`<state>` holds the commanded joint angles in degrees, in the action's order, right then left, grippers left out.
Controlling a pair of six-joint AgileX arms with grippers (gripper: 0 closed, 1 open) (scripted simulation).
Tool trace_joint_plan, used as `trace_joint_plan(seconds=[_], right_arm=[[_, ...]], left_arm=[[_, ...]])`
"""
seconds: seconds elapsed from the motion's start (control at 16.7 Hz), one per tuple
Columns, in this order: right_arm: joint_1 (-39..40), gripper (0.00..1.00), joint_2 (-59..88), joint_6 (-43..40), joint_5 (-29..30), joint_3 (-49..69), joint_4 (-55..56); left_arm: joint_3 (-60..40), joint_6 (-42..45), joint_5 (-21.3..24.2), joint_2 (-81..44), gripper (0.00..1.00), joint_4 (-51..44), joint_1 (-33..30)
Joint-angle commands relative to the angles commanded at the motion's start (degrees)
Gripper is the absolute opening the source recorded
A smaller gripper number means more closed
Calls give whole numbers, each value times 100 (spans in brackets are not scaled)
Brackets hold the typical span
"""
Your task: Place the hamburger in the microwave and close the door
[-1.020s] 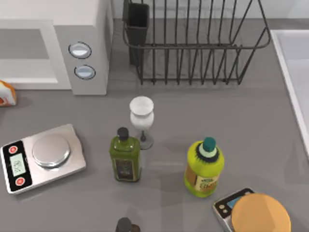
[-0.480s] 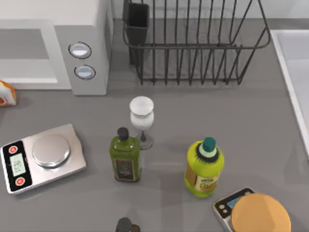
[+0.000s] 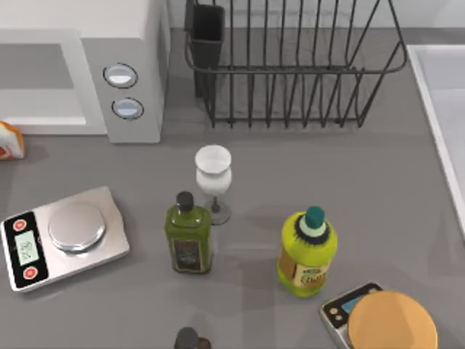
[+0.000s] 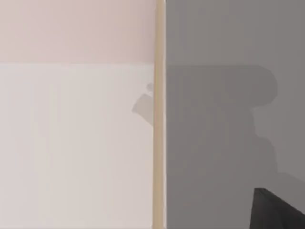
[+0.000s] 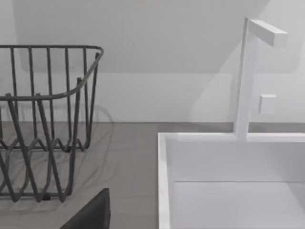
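White microwave (image 3: 80, 43) with a grey side panel and two round silvery-blue knobs (image 3: 120, 75). Orange-tan hamburger (image 3: 10, 140) with a bit of white. Black wire rack (image 3: 290, 65) on a grey table (image 3: 378, 189). White goblet (image 3: 213, 171). Dark green bottle (image 3: 189, 236) with a black cap. Yellow bottle (image 3: 308, 254) with a teal cap (label orange and white). Silver scale (image 3: 62, 236) with two red buttons. Flat tan-orange disc (image 3: 392, 323) on a second scale with a black corner. White sink (image 5: 228, 181) with a white tap (image 5: 252, 71).
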<state>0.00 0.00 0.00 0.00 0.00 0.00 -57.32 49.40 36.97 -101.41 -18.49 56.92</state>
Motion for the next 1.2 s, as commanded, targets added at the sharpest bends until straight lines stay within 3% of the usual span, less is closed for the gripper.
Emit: trace_joint_plan(seconds=[0.42,0.9,1.2], right_arm=[[0,100,0,0,0,0,0],[0,100,0,0,0,0,0],[0,100,0,0,0,0,0]], left_arm=[[1383,-663,-296,1108,0,670,-631],[1577,-867,-414,1311,0,755,-733],[2360,-1622,-860,2157,0,1021,-1624]])
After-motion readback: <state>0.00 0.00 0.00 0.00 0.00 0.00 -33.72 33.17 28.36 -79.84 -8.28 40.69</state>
